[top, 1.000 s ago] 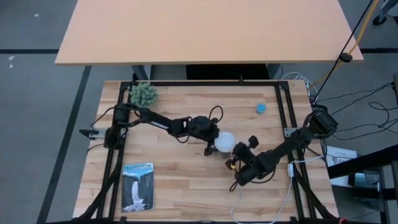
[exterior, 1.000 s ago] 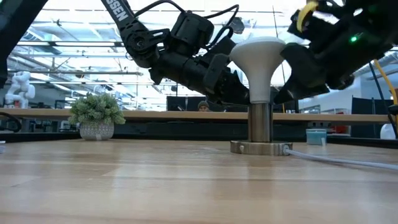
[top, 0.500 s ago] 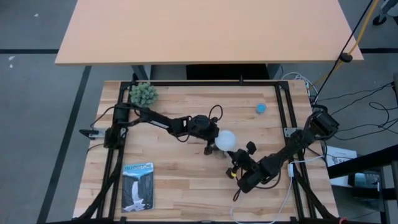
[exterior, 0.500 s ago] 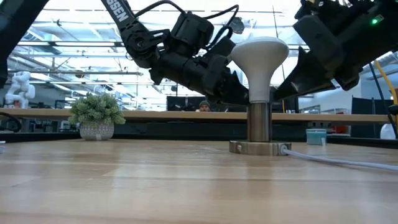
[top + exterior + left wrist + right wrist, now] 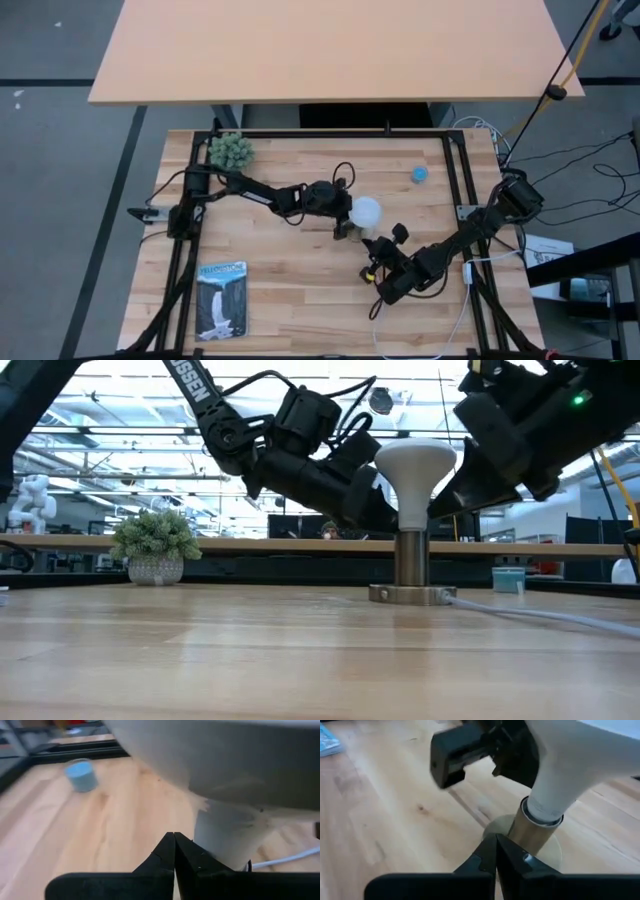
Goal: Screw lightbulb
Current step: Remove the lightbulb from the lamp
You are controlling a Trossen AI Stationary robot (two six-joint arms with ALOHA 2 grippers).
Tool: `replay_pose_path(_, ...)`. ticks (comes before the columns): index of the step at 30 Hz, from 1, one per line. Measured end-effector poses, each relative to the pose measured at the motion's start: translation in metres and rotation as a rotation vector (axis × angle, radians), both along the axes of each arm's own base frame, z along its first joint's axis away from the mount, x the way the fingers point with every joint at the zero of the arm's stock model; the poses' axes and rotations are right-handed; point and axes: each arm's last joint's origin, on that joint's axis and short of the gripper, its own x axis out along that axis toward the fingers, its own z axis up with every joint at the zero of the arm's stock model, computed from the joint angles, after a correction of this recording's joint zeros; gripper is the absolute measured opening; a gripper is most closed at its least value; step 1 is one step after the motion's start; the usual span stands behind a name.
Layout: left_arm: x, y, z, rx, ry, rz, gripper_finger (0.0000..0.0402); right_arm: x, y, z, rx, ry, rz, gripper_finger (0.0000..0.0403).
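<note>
Foliage of a small potted plant (image 5: pixel 231 151) marked the far-left corner of the table (image 5: pixel 290 300), and a printed card (image 5: pixel 221 298) lay near the front-left edge, both well apart from the work. From that side the left arm reached toward the middle, and the left gripper (image 5: pixel 340 216) sat just beside the lightbulb (image 5: pixel 366 211); its own wrist view showed the two dark fingers (image 5: pixel 170 860) pressed together with nothing between them, the bulb's white body looming close ahead, so it seemed to brace or nudge rather than grasp. The lightbulb stood upright at the table's centre, its narrow end seated in the silvery socket (image 5: pixel 411 570), whose round base and white cord (image 5: pixel 540 614) rested on the wood. To the right the right gripper (image 5: pixel 378 262) hovered beside the bulb's neck, its fingers (image 5: pixel 496 855) likewise closed on nothing. A small blue cap (image 5: pixel 420 173) sat farther back on the right, untouched. The step in hand appeared to be the turning of the bulb into its socket, probably near its end, though how deep the thread sat could not be seen. The next move would likely call for one gripper to open, close round the dome and twist gently while the base was kept from sliding
</note>
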Motion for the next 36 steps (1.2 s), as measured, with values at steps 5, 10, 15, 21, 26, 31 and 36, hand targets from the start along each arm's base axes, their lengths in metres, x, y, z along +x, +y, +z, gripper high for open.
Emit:
replay_pose_path(5, -0.001, 0.003, -0.002, 0.088, 0.026, 0.203, 0.0, 0.005, -0.009, 0.0, -0.005, 0.006, -0.028, 0.0)
replay_pose_path(10, -0.001, 0.005, 0.0, 0.093, 0.01, 0.207, 0.0, 0.005, -0.01, 0.0, -0.015, 0.022, -0.022, 0.0)
replay_pose_path(15, 0.001, 0.001, 0.002, 0.056, -0.019, 0.038, 0.0, 0.003, -0.011, 0.0, -0.04, 0.034, -0.026, 0.0)
replay_pose_path(21, 0.003, -0.002, 0.009, 0.049, -0.098, -0.043, 0.0, -0.001, -0.009, 0.002, -0.087, 0.003, -0.048, 0.0)
replay_pose_path(26, 0.004, -0.004, 0.014, 0.029, -0.15, -0.127, 0.0, -0.002, -0.01, 0.002, -0.087, -0.001, -0.062, 0.0)
replay_pose_path(31, 0.003, -0.006, 0.009, 0.007, -0.099, -0.153, 0.0, -0.006, -0.012, 0.001, -0.068, -0.008, -0.093, 0.0)
replay_pose_path(36, 0.002, -0.007, 0.007, -0.033, -0.068, -0.144, 0.0, -0.01, -0.007, 0.001, -0.055, -0.015, -0.081, 0.0)
